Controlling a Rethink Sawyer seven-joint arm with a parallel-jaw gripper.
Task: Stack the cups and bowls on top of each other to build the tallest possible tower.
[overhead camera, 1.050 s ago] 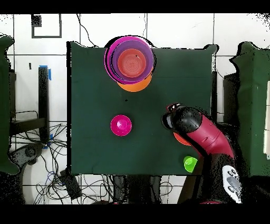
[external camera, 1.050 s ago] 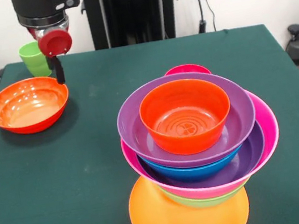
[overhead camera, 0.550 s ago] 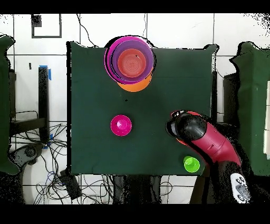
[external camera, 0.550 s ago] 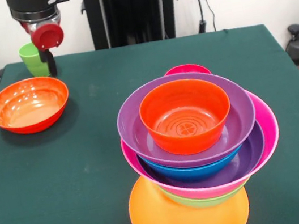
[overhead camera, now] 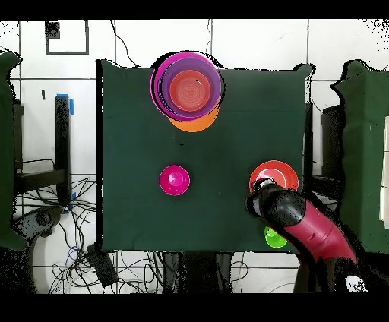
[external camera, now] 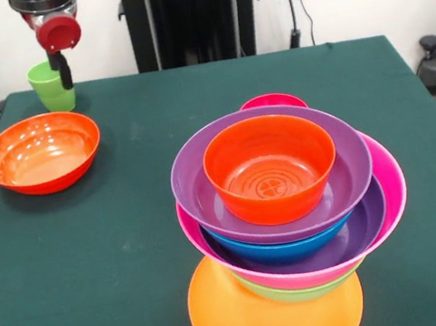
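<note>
Bowls stacked into a leaning tower (external camera: 289,210) fill the near middle of the green table (external camera: 92,259) in the front view. Its base is an upturned orange bowl (external camera: 269,317). Above that sit a green bowl (external camera: 294,290), a pink bowl (external camera: 385,185), a purple bowl (external camera: 365,218), a blue bowl (external camera: 279,251), a second, wider purple bowl (external camera: 197,187), and a red-orange bowl (external camera: 271,169) on top, all open side up. From overhead the tower (overhead camera: 188,87) shows only as rings of pink, purple and red-orange, with a crescent of orange base sticking out; the green and blue layers are hidden there.

A small magenta bowl (overhead camera: 175,180) stands alone mid-table in the overhead view. From the front only its rim (external camera: 273,101) peeks out behind the tower.

A loose red-orange bowl (external camera: 41,153) sits well apart from the tower, near the table's edge. Beyond it, close to the far corner, is the light-green cup (external camera: 50,86), upright.

The gripper (external camera: 63,72) hangs right by the cup, a dark finger overlapping the cup's rim from the front. Whether its fingers are apart or together I cannot tell. Overhead, the red arm (overhead camera: 304,232) covers part of the cup (overhead camera: 273,238) and the edge of the loose bowl (overhead camera: 275,175).
</note>
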